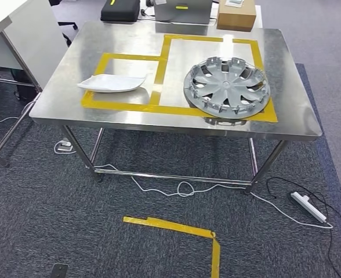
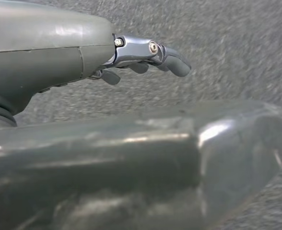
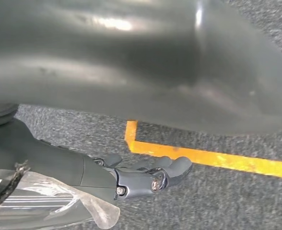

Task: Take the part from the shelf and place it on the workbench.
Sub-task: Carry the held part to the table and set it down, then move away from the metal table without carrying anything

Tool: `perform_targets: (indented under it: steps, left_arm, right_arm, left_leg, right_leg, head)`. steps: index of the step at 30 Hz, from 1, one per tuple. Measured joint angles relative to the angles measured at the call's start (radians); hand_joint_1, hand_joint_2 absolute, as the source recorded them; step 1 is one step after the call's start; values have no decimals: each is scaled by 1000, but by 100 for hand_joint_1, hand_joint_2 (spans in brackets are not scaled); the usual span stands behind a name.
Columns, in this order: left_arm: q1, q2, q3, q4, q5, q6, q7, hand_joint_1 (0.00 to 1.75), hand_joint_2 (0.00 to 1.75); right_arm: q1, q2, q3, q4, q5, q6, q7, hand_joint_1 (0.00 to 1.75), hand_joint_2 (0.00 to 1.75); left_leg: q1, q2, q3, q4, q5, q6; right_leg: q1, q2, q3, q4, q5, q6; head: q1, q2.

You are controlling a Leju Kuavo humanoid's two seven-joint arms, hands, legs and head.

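A: Workbench [image 1: 116,43]: steel top, yellow tape outlines on it, standing on grey carpet [image 1: 50,220].

B: Location of the part?

A: Grey hubcap [image 1: 226,87], flat on the right side of the bench inside the larger tape rectangle, its near edge over the tape line. White plate [image 1: 112,83] lies well apart on the left, in the smaller rectangle.

B: Hands?

A: Left hand [image 2: 146,55]: over the carpet, fingers extended and slightly apart, holding nothing. Right hand [image 3: 146,175]: fingers loosely extended, nothing held, over the carpet near a yellow floor tape corner [image 3: 205,155].

B: Smaller items?

A: White power strip [image 1: 308,207] on the floor, right.
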Motion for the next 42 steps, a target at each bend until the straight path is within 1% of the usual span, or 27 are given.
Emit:
perform_targets:
  steps: [3,5,7,8,10,12,13,14,15,17,19,21,23,24,25,27,28,29,30,31,32,34,35,36,38,39,42]
  left_arm:
    - [0,-1,-13,17,-24,-13,17,0,0]
    - [-1,-3,-20,24,-32,-20,22,0,0]
    - [0,-3,-26,30,-38,-23,24,0,0]
    - [1,-3,-29,32,-41,-24,25,0,0]
    - [2,-3,-34,36,-46,-27,25,0,0]
    - [1,-5,-38,39,-52,-30,25,0,0]
    - [0,-6,-39,39,-53,-31,25,0,0]
    - [0,-7,-41,39,-55,-31,25,0,0]
    - [0,-7,-41,40,-56,-31,25,0,0]
    - [-1,-7,-42,40,-57,-31,25,0,0]
    - [-4,-7,-44,40,-59,-32,25,0,0]
    - [-6,-7,-46,41,-60,-32,24,0,0]
    - [-4,-8,-48,42,-61,-33,24,0,0]
    - [-3,-9,-49,42,-61,-33,24,0,0]
    - [-3,-9,-49,43,-61,-34,25,0,0]
    - [-4,-8,-50,43,-61,-35,25,0,0]
    - [-4,-8,-50,43,-61,-35,25,0,0]
    - [-4,-9,-51,43,-61,-35,25,0,0]
    - [-4,-10,-52,44,-61,-36,25,0,0]
    - [-4,-10,-52,44,-61,-36,25,0,0]
    - [-4,-10,-53,44,-61,-36,25,0,0]
    - [-4,-11,-53,44,-60,-36,25,0,0]
    - [-4,-12,-54,44,-60,-36,25,0,0]
    - [-4,-12,-54,44,-59,-36,25,0,0]
    - [-4,-13,-54,45,-58,-36,25,0,0]
    - [-3,-13,-54,45,-56,-36,25,0,0]
    - [-1,-16,-53,46,-52,-36,25,0,0]
  right_arm:
    - [-4,-3,1,1,0,1,-2,0,0]
    - [-6,-4,2,1,0,2,-5,0,0]
    - [-4,-4,2,4,0,3,-6,0,0]
    - [-4,-4,2,5,0,4,-6,0,0]
    - [-6,-4,2,7,0,5,-8,0,0]
    - [-7,-4,2,7,0,6,-12,0,0]
    - [-7,-4,2,7,0,7,-13,0,0]
    - [-7,-4,2,7,0,8,-13,0,0]
    - [-7,-4,2,7,0,8,-14,0,0]
    - [-7,-4,2,7,0,9,-14,0,0]
    - [-8,-4,2,8,-1,10,-16,0,0]
    - [-8,-4,2,8,-1,10,-16,0,0]
    - [-7,-4,2,8,-2,10,-17,0,0]
    - [-6,-4,2,8,-2,10,-17,0,0]
    - [-4,-4,2,8,-3,10,-17,0,0]
    - [-2,-4,2,8,-3,10,-18,0,0]
    - [-2,-4,2,8,-3,10,-18,0,0]
    - [-2,-4,2,8,-3,11,-18,0,0]
    - [-2,-4,2,8,-4,11,-19,0,0]
    - [-2,-4,2,8,-4,11,-19,0,0]
    - [-2,-4,2,8,-4,12,-19,0,0]
    - [-5,-4,2,8,-4,13,-20,0,0]
    - [-6,-4,2,8,-4,14,-20,0,0]
    - [-7,-4,2,8,-4,16,-21,0,0]
    - [-7,-4,3,8,-2,20,-20,0,0]
    - [-7,-5,3,8,-1,21,-20,0,0]
    - [-6,-6,3,8,3,22,-21,0,0]
  left_leg:
    - [-4,-4,-30,17,15,-7]
    - [-5,-5,-42,23,29,-17]
    - [-2,-6,-49,24,41,-27]
    - [0,-7,-54,29,31,-33]
    - [3,-8,-76,90,-40,-44]
    - [9,-7,-104,212,-136,-54]
    - [11,-7,-111,268,-158,-57]
    - [13,-7,-107,301,-156,-60]
    - [15,-7,-87,300,-131,-62]
    - [18,-7,2,197,-72,-62]
    - [17,-8,110,36,-70,-56]
    - [12,-9,151,-40,-88,-45]
    - [11,-6,135,-41,-75,-30]
    - [11,-3,123,-41,-63,-20]
    - [11,-1,109,-42,-50,-12]
    - [6,1,78,-40,-23,-2]
    - [2,1,60,-39,-9,0]
    - [-1,1,40,-37,5,0]
    - [-4,2,20,-34,19,0]
    - [-6,1,-1,-29,31,-1]
    - [-7,0,-20,-23,42,-3]
    - [-9,-3,-50,-8,62,-10]
    - [-9,-4,-58,-3,72,-14]
    - [-8,-5,-64,-1,82,-19]
    - [-5,-7,-72,2,91,-28]
    - [-3,-8,-80,17,69,-33]
    - [5,-8,-118,166,-83,-49]
  right_leg:
    - [4,6,140,-204,52,-13]
    - [9,10,184,-275,52,-18]
    - [9,6,179,-284,67,-28]
    - [8,3,173,-288,77,-36]
    - [4,-4,152,-296,100,-51]
    - [5,-9,125,-295,121,-56]
    - [6,-12,110,-294,131,-55]
    - [6,-15,95,-292,142,-53]
    - [5,-17,79,-290,153,-51]
    - [4,-19,49,-284,175,-44]
    - [5,-20,27,-276,195,-35]
    - [6,-22,17,-274,217,-23]
    - [3,-19,8,-273,221,-11]
    - [1,-15,0,-257,195,-7]
    - [0,-10,-13,-221,148,-4]
    - [-1,-3,-40,-93,39,-3]
    - [-1,-2,-47,-26,11,-3]
    - [0,-1,-45,21,11,-4]
    - [1,-1,-28,37,32,-7]
    - [2,0,5,15,64,-11]
    - [3,1,58,-43,85,-17]
    - [8,6,190,-216,69,-26]
    - [11,8,234,-282,51,-28]
    - [14,9,255,-320,37,-29]
    - [15,4,240,-329,47,-37]
    - [14,1,229,-330,58,-45]
    - [12,-9,183,-326,97,-62]
  head:
    - [0,0]
    - [-1,0]
    - [-1,0]
    - [-1,0]
    - [-5,0]
    - [-9,0]
    - [-9,0]
    - [-9,0]
    - [-9,0]
    - [-9,0]
    - [-10,0]
    - [-10,0]
    - [-9,0]
    - [-7,0]
    - [-5,0]
    - [0,0]
    - [1,0]
    - [1,0]
    - [1,0]
    - [1,0]
    - [1,0]
    - [1,0]
    - [1,0]
    - [2,0]
    - [3,0]
    - [2,0]
    - [-5,0]
